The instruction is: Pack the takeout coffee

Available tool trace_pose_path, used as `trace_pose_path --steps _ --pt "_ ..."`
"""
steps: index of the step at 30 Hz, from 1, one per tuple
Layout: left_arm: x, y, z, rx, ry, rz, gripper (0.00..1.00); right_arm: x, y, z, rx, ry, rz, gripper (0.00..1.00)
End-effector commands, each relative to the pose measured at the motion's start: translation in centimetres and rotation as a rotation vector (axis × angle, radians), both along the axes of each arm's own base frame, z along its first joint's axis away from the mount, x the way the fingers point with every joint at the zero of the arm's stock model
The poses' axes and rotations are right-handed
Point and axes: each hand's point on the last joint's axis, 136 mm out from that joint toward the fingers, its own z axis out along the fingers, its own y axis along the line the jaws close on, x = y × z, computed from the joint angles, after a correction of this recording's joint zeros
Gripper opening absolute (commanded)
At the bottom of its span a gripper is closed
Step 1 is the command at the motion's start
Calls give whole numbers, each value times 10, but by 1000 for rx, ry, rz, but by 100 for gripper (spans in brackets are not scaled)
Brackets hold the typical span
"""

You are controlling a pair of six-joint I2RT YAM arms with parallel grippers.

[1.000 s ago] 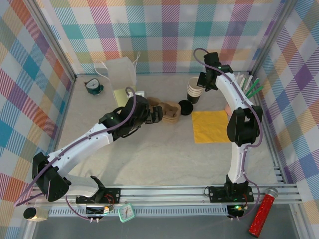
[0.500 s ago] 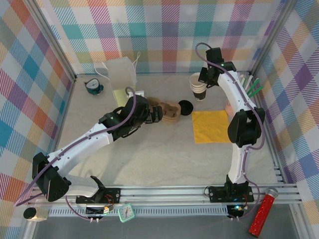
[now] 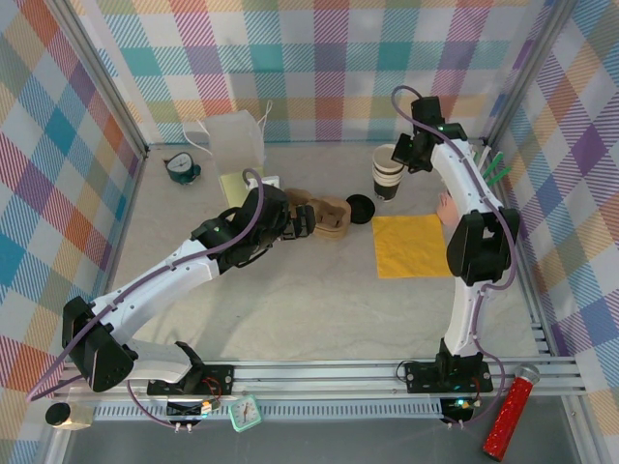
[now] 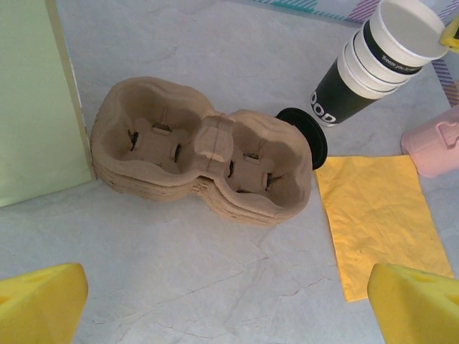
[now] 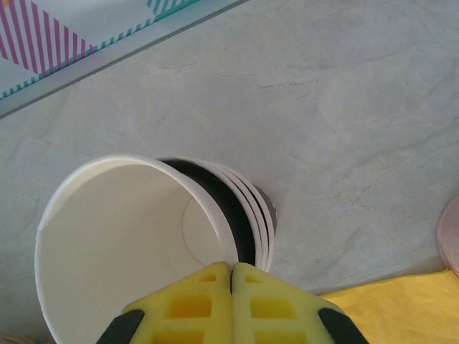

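Surface: my left hand is released, jaws wide, above the pulp carrier. Right hand clenched on the rim of the lidless cup stack. A black lid sits between carrier and stack, just beside the carrier.

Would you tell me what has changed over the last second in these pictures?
The right gripper, shut on the rim of the stack of cups, has drawn it slightly rightward. The open left gripper, cup carrier, black lid and yellow napkin stayed put.
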Motion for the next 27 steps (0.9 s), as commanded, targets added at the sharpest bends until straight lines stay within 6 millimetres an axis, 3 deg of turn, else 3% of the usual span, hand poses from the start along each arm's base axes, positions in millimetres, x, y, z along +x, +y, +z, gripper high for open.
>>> trace_pose_path --steps 1,12,19,23,27 --pt "-1 2 17 -17 -39 6 100 -1 3 22 54 -52 -5 0" --pt "5 -3 23 -18 -58 1 100 -14 6 92 85 -191 30 0" --pt "9 4 32 -1 -96 34 100 -52 19 134 107 -245 111 0" --pt "8 12 36 -2 -116 61 100 -88 37 135 112 -228 182 0" --pt "5 17 37 -1 -128 72 100 -130 63 116 117 -176 262 0"
